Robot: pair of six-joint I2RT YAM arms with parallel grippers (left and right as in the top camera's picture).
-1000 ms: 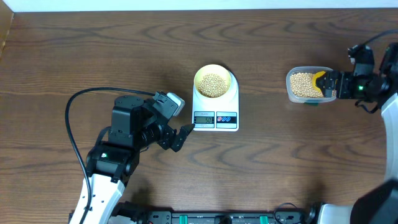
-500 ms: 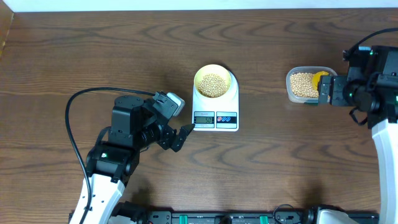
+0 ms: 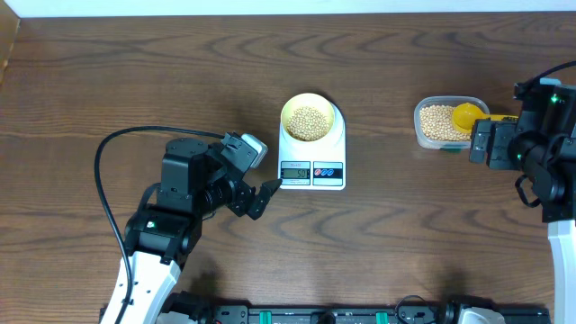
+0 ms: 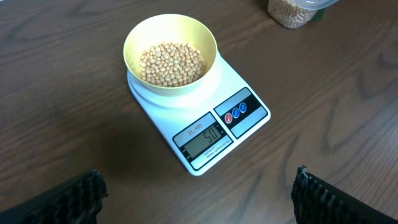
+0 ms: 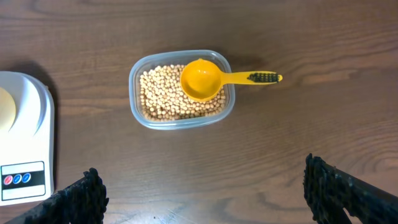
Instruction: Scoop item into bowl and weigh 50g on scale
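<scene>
At center frame, you are seeing the bowl (image 3: 307,96) sitting on the scale (image 3: 335,144), holding the item (image 3: 307,122), unchanged. At right, your right gripper (image 3: 474,142), jaws spread and empty, is now backing off the scoop (image 3: 467,115), left lying in the container (image 3: 418,121). Your left gripper (image 3: 264,198) is staying spread wide at lower left.

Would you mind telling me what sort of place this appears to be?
Most likely a robotics lab bench, not a kitchen: a wooden table, the left arm and right arm, and a scale holding a bowl of beans.
</scene>
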